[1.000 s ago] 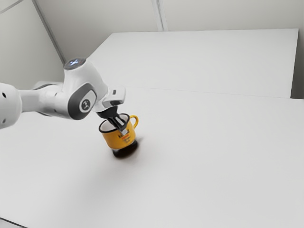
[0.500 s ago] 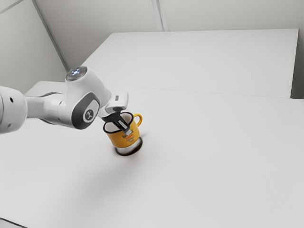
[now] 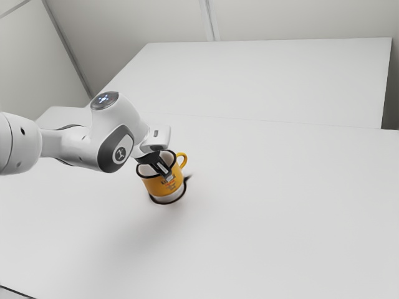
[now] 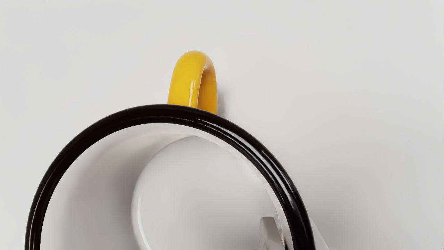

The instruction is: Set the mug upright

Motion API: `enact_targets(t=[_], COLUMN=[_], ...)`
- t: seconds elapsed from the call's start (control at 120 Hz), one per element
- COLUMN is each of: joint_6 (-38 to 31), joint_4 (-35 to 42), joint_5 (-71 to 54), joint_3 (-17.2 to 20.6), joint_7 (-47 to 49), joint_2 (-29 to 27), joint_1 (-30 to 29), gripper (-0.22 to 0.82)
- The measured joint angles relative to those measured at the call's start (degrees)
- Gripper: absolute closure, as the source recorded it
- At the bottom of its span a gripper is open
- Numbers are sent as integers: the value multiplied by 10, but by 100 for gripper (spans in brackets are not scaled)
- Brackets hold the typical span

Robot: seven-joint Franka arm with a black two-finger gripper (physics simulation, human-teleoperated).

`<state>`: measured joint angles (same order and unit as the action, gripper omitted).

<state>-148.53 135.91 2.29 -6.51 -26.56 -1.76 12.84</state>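
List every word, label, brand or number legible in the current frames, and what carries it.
None is legible.
Lettering on the mug: too small to read.
Round emblem on the arm: too small.
Lit symbol on the arm: also too small.

The black gripper (image 3: 166, 173) pinches the side of a yellow mug (image 3: 154, 185) near its black top edge. The handle (image 3: 186, 159) sticks out toward the exterior view's right, above a white table (image 3: 280, 218).
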Motion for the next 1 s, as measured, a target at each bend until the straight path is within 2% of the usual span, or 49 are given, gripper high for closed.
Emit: enact_targets(t=[0.175,0.308,0.375,0.517,0.633,0.7,0.825,0.917,1.0], joint_6=[4,6,18,112,223,288,385,461,510], joint_4=[0,-4,-35,-178,-302,-362,-445,-537,-567], joint_5=[6,8,11,14,20,30,36,36,36], joint_3=[-1,-2,-2,-4,-1,19,27,33,32], joint_7=[-12,-18,-20,-18,-7,1,14,21,27], joint_2=[0,-4,-4,37,83,98,91,124,135], joint_1=[2,0,-4,-15,-31,-68,-105,-124,-124], gripper=[36,23,18,10,7,6,4,3,3])
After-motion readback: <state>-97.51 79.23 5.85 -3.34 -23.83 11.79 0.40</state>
